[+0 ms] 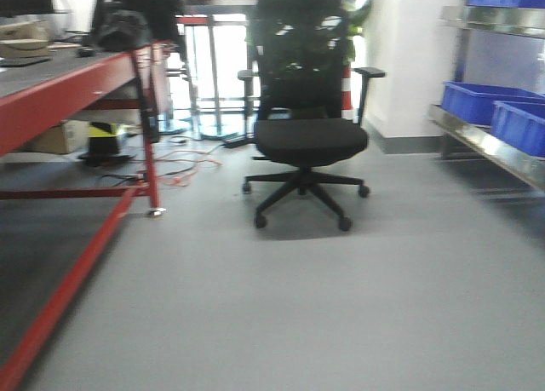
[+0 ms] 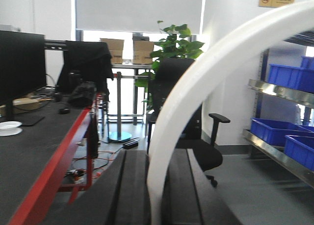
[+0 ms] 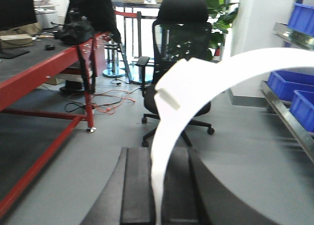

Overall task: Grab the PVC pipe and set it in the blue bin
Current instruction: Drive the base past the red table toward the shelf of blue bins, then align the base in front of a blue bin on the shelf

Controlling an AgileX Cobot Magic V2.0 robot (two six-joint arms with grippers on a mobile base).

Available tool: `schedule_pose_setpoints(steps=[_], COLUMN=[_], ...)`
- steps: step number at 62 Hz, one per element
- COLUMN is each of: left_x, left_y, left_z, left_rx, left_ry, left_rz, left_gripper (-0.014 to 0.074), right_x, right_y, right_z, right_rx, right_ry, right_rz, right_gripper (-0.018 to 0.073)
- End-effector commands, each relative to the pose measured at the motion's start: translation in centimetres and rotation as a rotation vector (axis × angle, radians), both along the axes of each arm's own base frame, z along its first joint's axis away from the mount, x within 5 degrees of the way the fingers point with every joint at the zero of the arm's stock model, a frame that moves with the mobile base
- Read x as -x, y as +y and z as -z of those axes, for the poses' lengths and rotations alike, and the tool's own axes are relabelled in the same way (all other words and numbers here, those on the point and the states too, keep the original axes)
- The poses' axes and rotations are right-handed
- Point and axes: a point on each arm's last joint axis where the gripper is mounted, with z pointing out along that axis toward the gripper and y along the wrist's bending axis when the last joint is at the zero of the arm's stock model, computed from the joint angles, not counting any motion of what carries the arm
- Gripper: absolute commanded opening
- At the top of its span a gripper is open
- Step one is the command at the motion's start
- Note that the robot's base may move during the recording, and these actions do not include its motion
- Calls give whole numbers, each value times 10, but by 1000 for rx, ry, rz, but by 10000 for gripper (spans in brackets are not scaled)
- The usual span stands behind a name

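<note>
The PVC pipe is not in view in any frame. In the left wrist view my left gripper is shut on a long curved flat white strip that arcs up to the right. In the right wrist view my right gripper is shut on a similar white strip, which has a small blocky tab on it. Blue bins sit on a metal shelf at the right; they also show in the left wrist view and the right wrist view. Neither gripper shows in the front view.
A black office chair stands on the grey floor ahead. A red-framed workbench with a monitor and bags runs along the left. The metal shelf is at the right. Cables lie on the floor under the bench.
</note>
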Motion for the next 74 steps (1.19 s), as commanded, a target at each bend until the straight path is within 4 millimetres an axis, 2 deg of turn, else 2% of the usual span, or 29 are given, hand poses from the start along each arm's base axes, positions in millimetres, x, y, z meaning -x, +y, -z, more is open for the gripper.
schedule_pose_setpoints(steps=[1,74], left_x=[2,2], left_y=[0,0], left_z=[-3,-3], left_rx=[0,0], left_ry=[-29,-29], left_rz=[1,1], left_gripper=[-111,-111], right_x=[1,1], right_y=[0,0], right_z=[-2,-2], right_rx=[-3,-3], right_ry=[-29,-29], right_rz=[0,0], right_gripper=[-162,-162])
